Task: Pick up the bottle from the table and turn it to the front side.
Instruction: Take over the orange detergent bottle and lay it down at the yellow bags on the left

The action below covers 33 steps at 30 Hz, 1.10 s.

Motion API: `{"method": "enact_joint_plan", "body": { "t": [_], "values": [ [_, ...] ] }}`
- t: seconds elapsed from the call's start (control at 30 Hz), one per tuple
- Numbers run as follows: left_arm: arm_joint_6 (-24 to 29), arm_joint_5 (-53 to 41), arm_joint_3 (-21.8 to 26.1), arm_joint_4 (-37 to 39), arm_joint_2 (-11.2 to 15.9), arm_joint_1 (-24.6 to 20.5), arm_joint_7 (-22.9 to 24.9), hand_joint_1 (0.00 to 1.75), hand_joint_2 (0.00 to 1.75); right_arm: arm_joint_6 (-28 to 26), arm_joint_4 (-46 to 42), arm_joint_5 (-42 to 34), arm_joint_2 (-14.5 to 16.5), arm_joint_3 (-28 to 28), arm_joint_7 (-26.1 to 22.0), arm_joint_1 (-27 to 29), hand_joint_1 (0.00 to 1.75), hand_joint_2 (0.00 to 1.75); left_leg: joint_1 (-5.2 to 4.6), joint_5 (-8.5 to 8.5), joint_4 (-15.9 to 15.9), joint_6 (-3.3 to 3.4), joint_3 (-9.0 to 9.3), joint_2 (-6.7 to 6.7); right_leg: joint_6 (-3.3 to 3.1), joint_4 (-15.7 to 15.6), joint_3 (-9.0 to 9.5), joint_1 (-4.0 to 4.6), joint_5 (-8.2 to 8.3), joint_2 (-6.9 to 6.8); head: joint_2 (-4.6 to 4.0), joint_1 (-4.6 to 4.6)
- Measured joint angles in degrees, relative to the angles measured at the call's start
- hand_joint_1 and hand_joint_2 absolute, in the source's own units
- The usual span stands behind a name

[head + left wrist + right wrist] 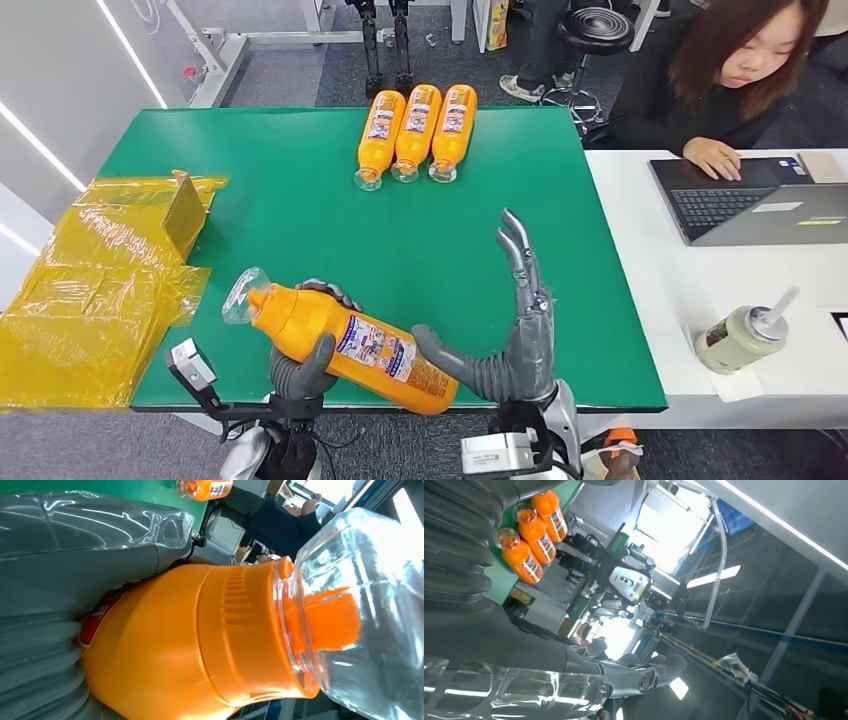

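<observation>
The orange bottle carried a printed label w/ blue, white and red patches, turned upward; its writing was too small to read. In the left wrist view a red label edge showed white marks, also illegible. The three other orange bottles at the far side of the table had similar labels, text not readable.

The held bottle lay roughly horizontal above the near edge of the green table, long axis running diagonally: clear cap toward the far left, base toward the near right, by the right hand's thumb. Left hand gripped it around the body, thumb over the near side, fingers wrapped behind. Right hand was empty, fingers straight and raised, thumb stretched toward the bottle's base; contact couldn't be told.

The three spare bottles lay side by side, touching, caps toward the robot. Crumpled yellow plastic wrap covered the table's left end. A white desk adjoined on the right w/ a laptop and a lidded cup w/ straw; a person sat there. Grey floor beyond.
</observation>
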Motion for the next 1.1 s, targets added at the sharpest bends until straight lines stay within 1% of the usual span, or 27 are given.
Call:
{"method": "enact_joint_plan", "body": {
  "t": [0.23, 0.33, 0.4, 0.47, 0.53, 0.63, 0.7, 0.77, 0.83, 0.93, 1.03, 1.1],
  "values": [
    [0.51, -0.12, 0.00, 0.00, 0.02, 0.09, -0.14, 1.75, 1.75, -0.37, -1.08, 0.17, 1.00, -1.09, -0.17, 1.26, 0.00, 1.75, 0.00, 0.00, -0.01, 0.00, 0.00, 0.00, 0.00, 0.00, -0.01, 0.00, -0.01, 0.00, 0.00, 0.01],
    [3.18, -3.41, 0.00, 0.00, 0.11, 0.04, -1.31, 1.75, 1.75, 0.35, -2.32, 1.69, 2.31, -2.15, 0.43, 2.50, 0.00, 1.75, 0.00, 0.00, -0.01, 0.00, 0.00, 0.00, 0.00, 0.00, -0.01, 0.00, -0.01, 0.00, 0.00, 0.01],
    [8.54, -11.24, 0.01, -0.01, 0.40, -0.19, -3.35, 1.75, 1.75, 1.59, -3.49, 3.22, 3.45, -3.17, 0.87, 3.66, 0.00, 1.75, 0.01, 0.00, -0.01, 0.00, 0.00, 0.00, 0.00, 0.00, -0.01, 0.00, -0.01, -0.01, 0.00, 0.00],
    [16.80, -23.39, 0.07, -0.23, 0.93, -0.67, -5.54, 1.75, 1.75, 2.80, -4.67, 4.47, 4.49, -4.15, 1.14, 4.73, 0.00, 1.75, 0.01, 0.00, -0.01, 0.00, 0.00, 0.00, -0.01, 0.00, -0.01, 0.01, -0.01, -0.01, 0.00, -0.01],
    [25.77, -37.54, 0.28, -1.36, 1.67, -1.13, -6.33, 1.74, 1.75, 3.58, -5.45, 5.10, 5.13, -4.85, 1.21, 5.53, 0.00, 1.75, 0.02, 0.00, -0.02, 0.00, 0.00, 0.01, -0.01, 0.01, -0.01, 0.01, -0.01, 0.00, 0.00, -0.01],
    [36.55, -58.27, 0.57, -4.69, 3.47, -1.78, -4.03, 1.71, 1.75, 3.29, -5.60, 4.27, 5.36, -5.33, 0.73, 6.13, 0.00, 1.75, 0.03, 0.00, -0.03, -0.01, 0.00, 0.01, -0.01, 0.02, 0.00, 0.01, -0.01, 0.00, 0.00, -0.01],
    [41.88, -70.09, 0.59, -6.31, 5.29, -2.52, -0.88, 1.70, 1.75, 1.95, -4.98, 2.29, 5.07, -5.37, -0.17, 6.05, 0.00, 1.75, 0.03, 0.01, -0.03, -0.01, 0.00, 0.00, -0.01, 0.03, 0.00, 0.01, -0.01, 0.00, 0.00, -0.01],
    [46.20, -79.24, 0.60, -6.84, 7.61, -3.50, 2.54, 1.71, 1.75, 0.65, -3.97, -0.06, 4.31, -5.36, -1.35, 5.88, 0.00, 1.75, 0.04, 0.03, -0.04, -0.03, 0.01, 0.00, -0.02, 0.03, 0.01, 0.01, -0.01, 0.00, 0.00, 0.00],
    [49.58, -84.86, 0.63, -6.62, 10.07, -4.32, 5.41, 1.71, 1.75, -0.30, -2.85, -2.32, 3.15, -5.33, -2.72, 5.77, 0.00, 1.75, 0.04, 0.04, -0.04, -0.06, 0.01, 0.00, -0.02, 0.03, 0.01, 0.01, 0.00, 0.00, 0.00, 0.00],
    [53.67, -90.34, 1.17, -4.98, 13.54, -5.31, 8.75, 1.69, 1.75, -1.83, -1.02, -5.97, 0.92, -5.13, -5.06, 5.67, 0.00, 1.75, 0.03, 0.05, -0.04, -0.06, 0.02, 0.00, -0.03, 0.03, 0.01, 0.01, 0.00, 0.00, 0.00, -0.01],
    [56.33, -94.60, 2.45, -0.87, 16.48, -6.90, 11.65, 1.72, 1.75, -3.16, 0.48, -8.87, -1.45, -4.70, -6.78, 5.66, 0.00, 1.75, 0.04, 0.05, -0.04, -0.07, 0.02, 0.00, -0.03, 0.04, 0.00, 0.02, 0.00, 0.00, 0.00, 0.00],
    [57.07, -96.96, 3.56, 2.64, 18.00, -8.15, 13.07, 1.73, 1.75, -3.69, 1.08, -10.05, -2.90, -4.38, -7.35, 5.66, 0.00, 1.75, 0.04, 0.06, -0.04, -0.08, 0.02, 0.00, -0.04, 0.05, 0.00, 0.02, 0.01, 0.01, 0.00, 0.01]
  ]
}}
